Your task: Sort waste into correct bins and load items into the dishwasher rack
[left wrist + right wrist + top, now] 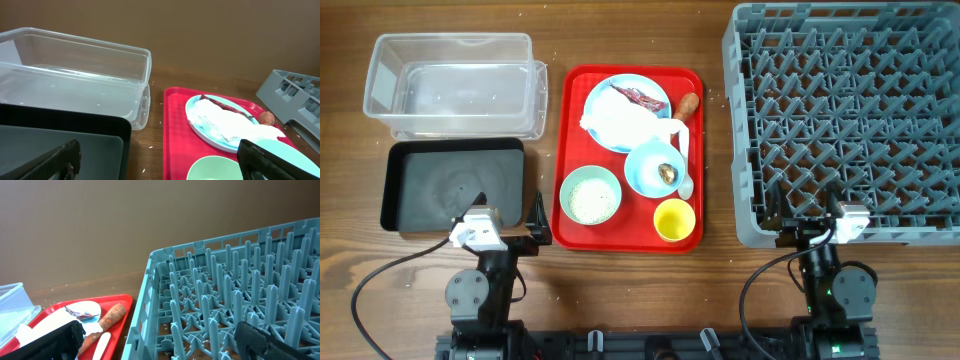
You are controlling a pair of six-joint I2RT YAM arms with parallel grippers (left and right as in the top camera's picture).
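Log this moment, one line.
left gripper open | right gripper open | plate, blue bowl, green bowl, cup on red tray | no dishes in rack

Clear colourless plastic tub [455, 85], shallow black tray [450, 185], flat red serving tray [572, 120], light blue round plate [605, 92], crumpled white napkin [620, 122], shiny red wrapper [642, 97], orange carrot [688, 103], pale green bowl [563, 195], white rice [590, 197], small yellow cup [673, 220], grey-blue pegged rack [845, 120], brown wood-grain table [620, 290]

I'm working at a robotics test bench, not a real kitchen. The red tray [570, 130] sits on a bare wood-grain table [640, 290]. A grey dishwasher rack [840, 110] stands loose to its right, and a clear tub [450, 85] and black tray [440, 185] to its left. Behind the red tray is a plain brown wall [200, 30]. In front of it, two cabled arms [480, 285] are mounted at the table edge.
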